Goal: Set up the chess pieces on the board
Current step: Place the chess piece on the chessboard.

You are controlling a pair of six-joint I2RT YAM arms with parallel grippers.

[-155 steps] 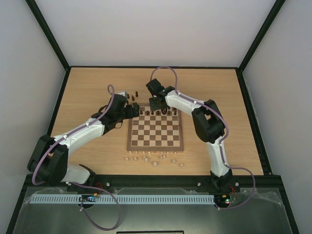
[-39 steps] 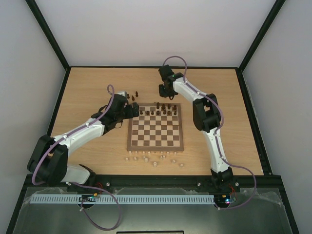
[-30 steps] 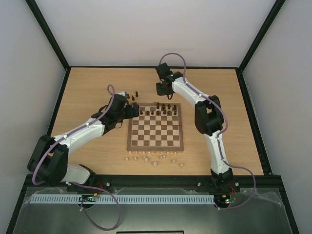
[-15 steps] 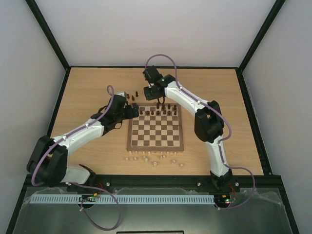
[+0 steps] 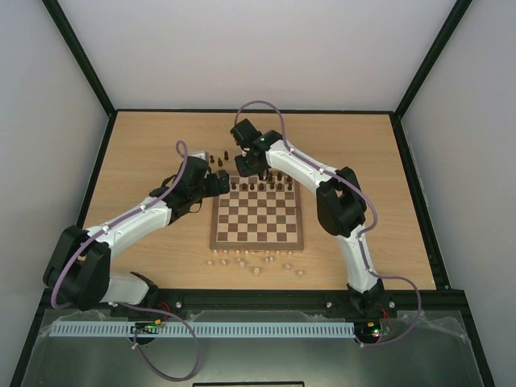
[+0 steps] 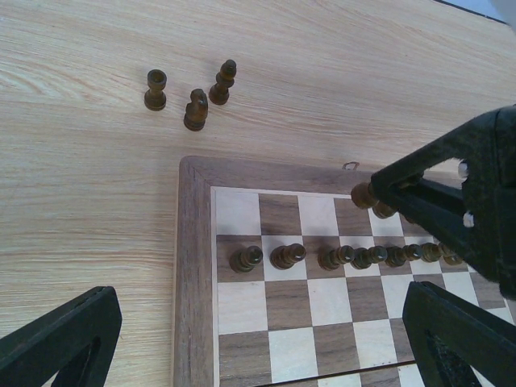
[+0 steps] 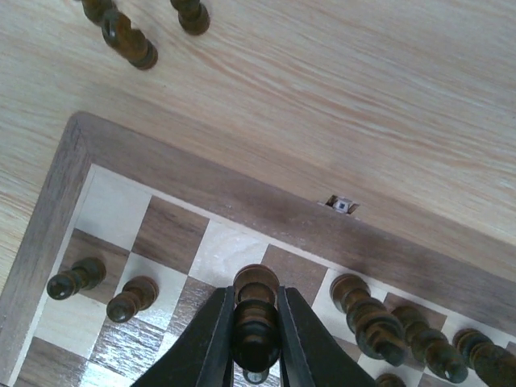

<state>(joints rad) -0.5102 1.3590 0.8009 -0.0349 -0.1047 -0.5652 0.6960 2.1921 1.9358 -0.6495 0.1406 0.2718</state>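
Observation:
The board (image 5: pixel 258 245) lies mid-table. A row of dark pawns (image 5: pixel 258 186) stands on its second-farthest rank, with a few dark pieces (image 5: pixel 276 175) behind them. Three dark chess pieces (image 5: pixel 218 160) stand off the board past its far left corner, and also show in the left wrist view (image 6: pixel 196 109). My right gripper (image 5: pixel 244 166) hangs over the far-left back squares, shut on a dark chess piece (image 7: pixel 256 318) just above the board (image 7: pixel 242 205). My left gripper (image 5: pixel 222 182) is open and empty over the board's far left corner (image 6: pixel 193 266).
Several pale beige pieces (image 5: pixel 254 262) lie scattered on the table in front of the board's near edge. A small metal latch (image 7: pixel 344 205) sits in the board's far border. Black frame rails bound the table.
My right gripper has swung left from beyond the board's far edge to over the far-left back squares, carrying a dark piece. The left arm has not moved.

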